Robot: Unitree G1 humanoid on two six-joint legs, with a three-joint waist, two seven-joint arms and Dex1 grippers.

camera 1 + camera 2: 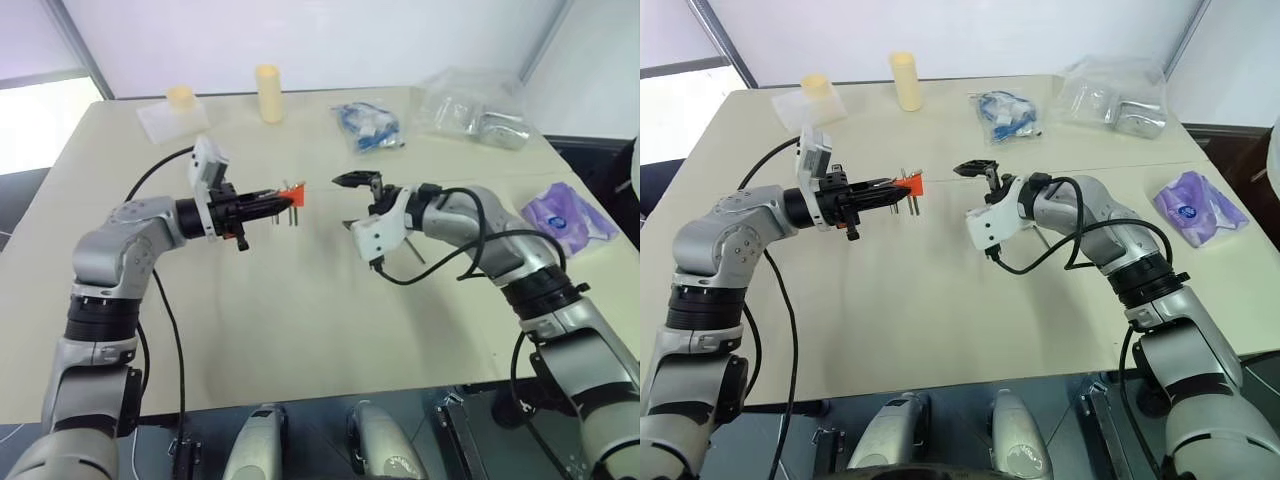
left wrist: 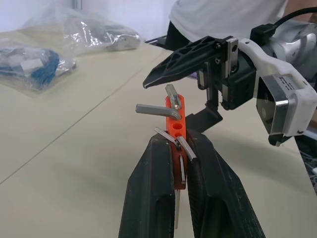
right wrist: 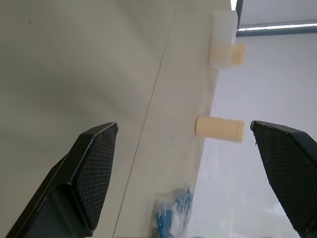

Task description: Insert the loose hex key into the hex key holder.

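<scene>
My left gripper is shut on the red-orange hex key holder and holds it level above the middle of the table. In the left wrist view the holder stands up from between the two black fingers. Several short grey keys stick out of it, one sideways near its top. I cannot tell the loose hex key from these. My right gripper is open and empty a short way to the right of the holder, apart from it, pointing at it.
Along the table's far edge stand a cream cylinder, a smaller cream piece on a white packet, a bag of blue parts and a clear bag. A purple packet lies at the right. A person in white is beyond the table.
</scene>
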